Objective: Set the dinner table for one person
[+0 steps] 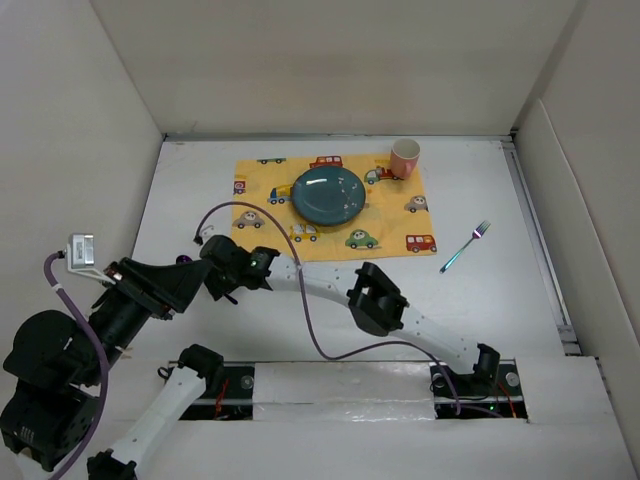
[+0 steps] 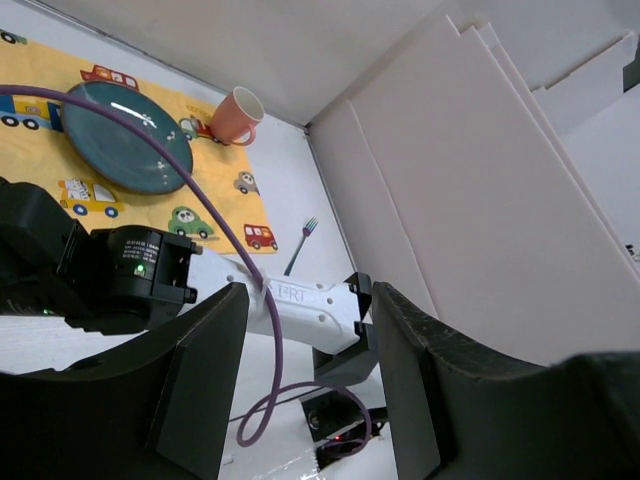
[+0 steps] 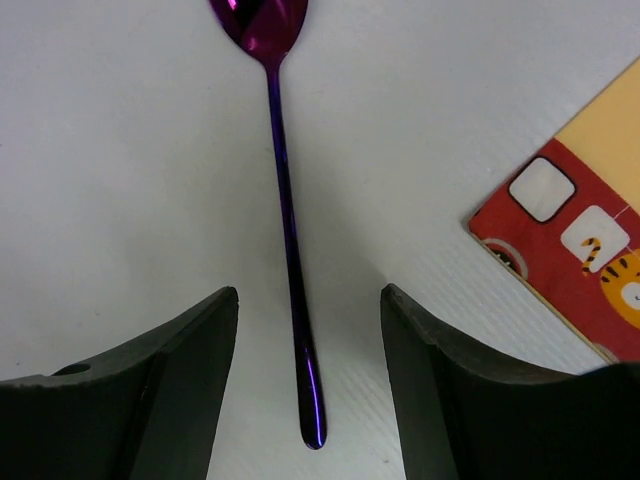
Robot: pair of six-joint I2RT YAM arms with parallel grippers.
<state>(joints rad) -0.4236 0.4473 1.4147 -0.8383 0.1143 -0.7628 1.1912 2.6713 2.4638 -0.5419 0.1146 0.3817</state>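
Desk (image 1: 520,290): white, under both arms; mat (image 1: 390,218) with plate (image 1: 329,195), mug (image 1: 404,158) toward far edge. Purple spoon (image 3: 285,200) near left edge, handle between spread right end effector (image 3: 308,298) fingers, not yet gripped. Lower straight, centre on handle, pinch gently to avoid skidding.

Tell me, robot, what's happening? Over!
Left gripper open, empty. Right gripper open over purple spoon on dinner table. Nothing blocking the spoon.
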